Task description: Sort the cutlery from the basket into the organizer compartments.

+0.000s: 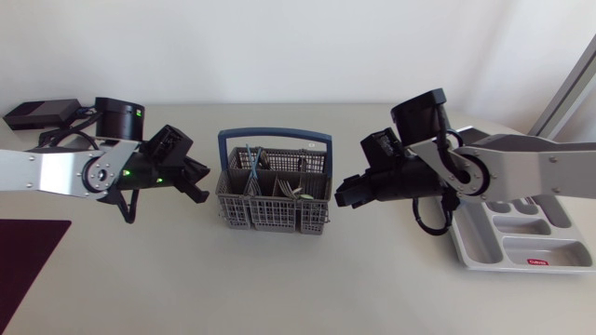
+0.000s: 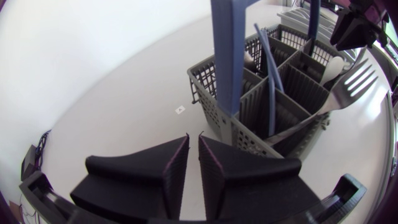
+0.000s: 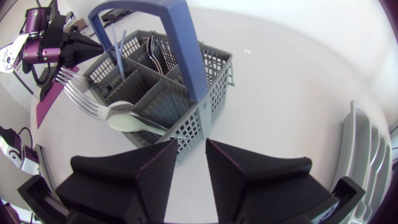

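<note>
The grey cutlery basket (image 1: 273, 212) sits mid-frame in the head view, its long axis running left to right, and the blue handle (image 1: 275, 136) arches the same way. The cutlery stands handle-down in its compartments. One fork (image 2: 354, 78) leans out over the rim, tines up.

The organizer (image 1: 521, 244) lies at lower right on the pale worktop (image 1: 186, 279), partly under my right arm (image 1: 521, 172) and apart from the basket. A dark mat (image 1: 28, 247) shows at lower left.

My left tool (image 2: 194, 135), near one end of the basket, is closed to a thin slit and empty. My right tool (image 3: 193, 142), at the other end, is parted slightly and grasps nothing.
</note>
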